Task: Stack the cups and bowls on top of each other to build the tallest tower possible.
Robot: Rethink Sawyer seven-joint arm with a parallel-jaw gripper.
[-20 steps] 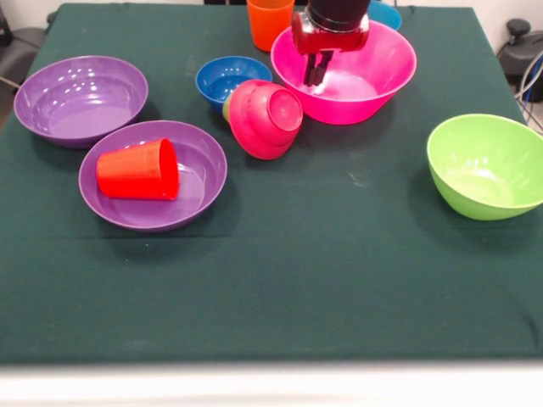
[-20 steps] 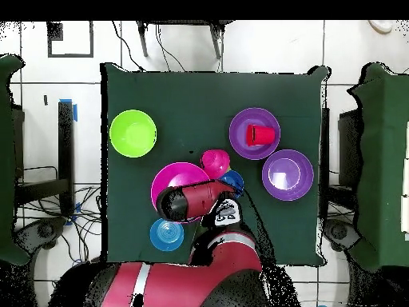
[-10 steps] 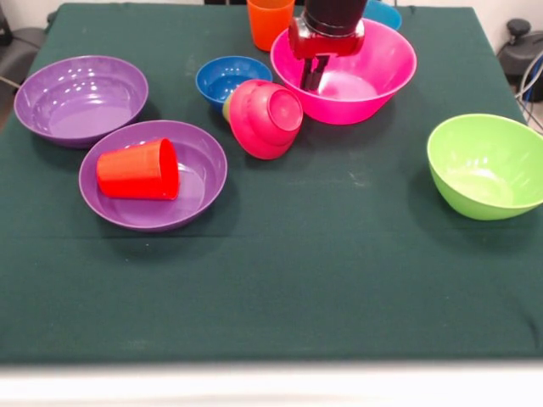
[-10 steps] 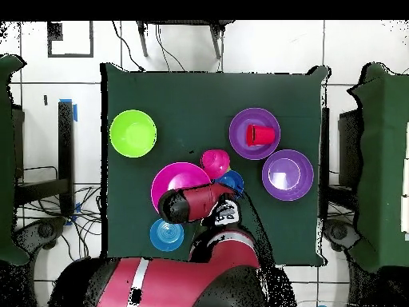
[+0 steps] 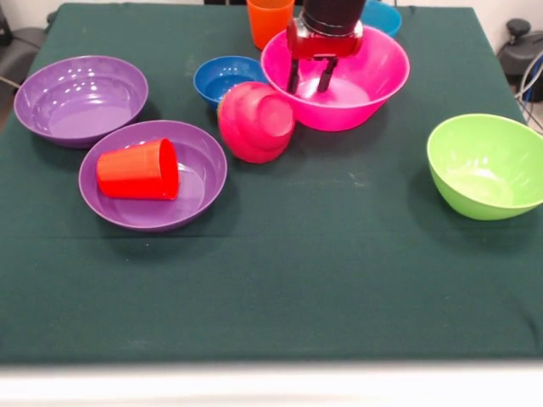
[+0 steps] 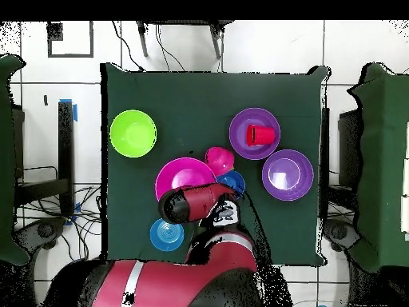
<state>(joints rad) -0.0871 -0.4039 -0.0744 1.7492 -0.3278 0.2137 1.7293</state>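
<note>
Tool (image 5: 307, 75) spread, inside pink bowl (image 5: 356, 93), top centre. Light blue bowl (image 5: 382, 14) mostly hidden behind arm; orange cup (image 5: 269, 21) cut off.

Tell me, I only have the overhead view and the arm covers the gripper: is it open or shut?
Observer: Open. In the front view the gripper has its fingers apart inside the pink bowl, holding nothing.
Operator: Is anything hidden under the arm?
Observer: Yes, an orange cup stands upright just behind the pink bowl.
Operator: How does the red cup sit?
Observer: The red cup lies on its side inside the nearer purple bowl.
</note>
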